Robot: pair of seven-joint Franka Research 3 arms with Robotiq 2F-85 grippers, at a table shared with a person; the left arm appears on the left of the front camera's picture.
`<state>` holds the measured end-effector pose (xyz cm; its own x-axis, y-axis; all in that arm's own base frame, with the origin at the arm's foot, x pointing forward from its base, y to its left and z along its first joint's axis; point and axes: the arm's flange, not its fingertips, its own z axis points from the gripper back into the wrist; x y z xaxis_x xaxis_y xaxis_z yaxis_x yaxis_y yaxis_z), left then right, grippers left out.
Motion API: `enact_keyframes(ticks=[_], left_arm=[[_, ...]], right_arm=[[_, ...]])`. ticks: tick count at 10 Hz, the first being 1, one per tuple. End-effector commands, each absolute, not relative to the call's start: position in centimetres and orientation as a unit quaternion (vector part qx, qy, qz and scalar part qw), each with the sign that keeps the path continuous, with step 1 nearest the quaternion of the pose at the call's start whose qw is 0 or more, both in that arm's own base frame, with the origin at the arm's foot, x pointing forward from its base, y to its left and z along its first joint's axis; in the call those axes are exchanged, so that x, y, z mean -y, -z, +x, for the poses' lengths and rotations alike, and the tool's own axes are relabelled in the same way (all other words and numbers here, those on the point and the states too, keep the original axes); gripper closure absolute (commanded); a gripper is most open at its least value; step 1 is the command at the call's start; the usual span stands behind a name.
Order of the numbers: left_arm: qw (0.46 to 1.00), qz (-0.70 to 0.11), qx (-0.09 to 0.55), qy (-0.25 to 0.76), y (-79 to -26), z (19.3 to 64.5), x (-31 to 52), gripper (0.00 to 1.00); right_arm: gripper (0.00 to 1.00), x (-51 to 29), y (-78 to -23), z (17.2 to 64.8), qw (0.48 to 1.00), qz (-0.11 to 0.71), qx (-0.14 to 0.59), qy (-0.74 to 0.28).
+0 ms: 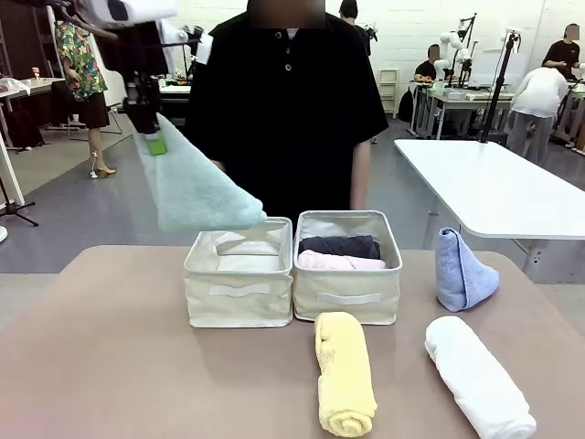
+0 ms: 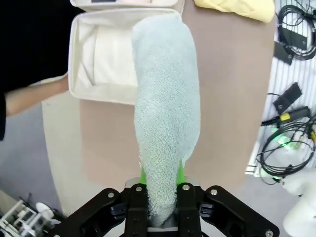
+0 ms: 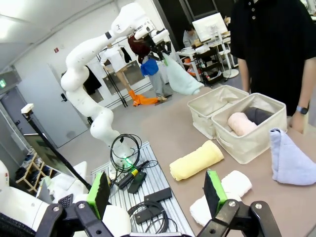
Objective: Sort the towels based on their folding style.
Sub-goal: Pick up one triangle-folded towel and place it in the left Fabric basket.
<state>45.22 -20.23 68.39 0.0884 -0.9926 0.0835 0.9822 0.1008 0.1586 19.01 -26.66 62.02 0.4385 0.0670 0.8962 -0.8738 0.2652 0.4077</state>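
My left gripper (image 1: 155, 139) is shut on the narrow end of a pale teal cone-folded towel (image 1: 194, 192), which hangs in the air above the left beige basket (image 1: 239, 291). In the left wrist view the teal towel (image 2: 165, 118) runs from the gripper (image 2: 161, 174) down over that empty basket (image 2: 84, 59). The right basket (image 1: 347, 294) holds a dark grey roll (image 1: 340, 245) and a pale pink roll (image 1: 340, 262). A yellow roll (image 1: 344, 371), a white roll (image 1: 477, 375) and a light blue cone-folded towel (image 1: 462, 271) lie on the table. My right gripper (image 3: 157, 191) is open, raised beside the table.
A person in a black shirt (image 1: 283, 101) stands at the far edge behind the baskets, with a forearm (image 2: 34, 96) near the left basket. Cables (image 3: 133, 173) lie off the table's side on a metal stand. A white table (image 1: 498, 187) stands at the back right.
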Motion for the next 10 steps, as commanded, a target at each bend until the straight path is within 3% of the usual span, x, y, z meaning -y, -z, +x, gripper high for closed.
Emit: enact_keyframes(ticks=[1,8,9,10], left_arm=[[0.723,0.058,0.089,0.683,-67.8,46.7,21.9,0.81],[0.707,0.083,0.052,0.701,-59.8,50.5,25.6,0.81],[0.72,0.072,0.057,0.688,-59.2,50.9,26.0,0.81],[0.774,0.054,0.045,0.629,-60.4,50.1,25.8,0.81]], right_arm=[[0.0,26.6,-62.0,19.1,0.686,0.502,0.401,-0.343],[0.0,26.6,-62.0,19.1,0.686,0.502,0.401,-0.343],[0.0,26.6,-62.0,19.1,0.686,0.502,0.401,-0.343],[0.0,26.6,-62.0,19.1,0.686,0.502,0.401,-0.343]])
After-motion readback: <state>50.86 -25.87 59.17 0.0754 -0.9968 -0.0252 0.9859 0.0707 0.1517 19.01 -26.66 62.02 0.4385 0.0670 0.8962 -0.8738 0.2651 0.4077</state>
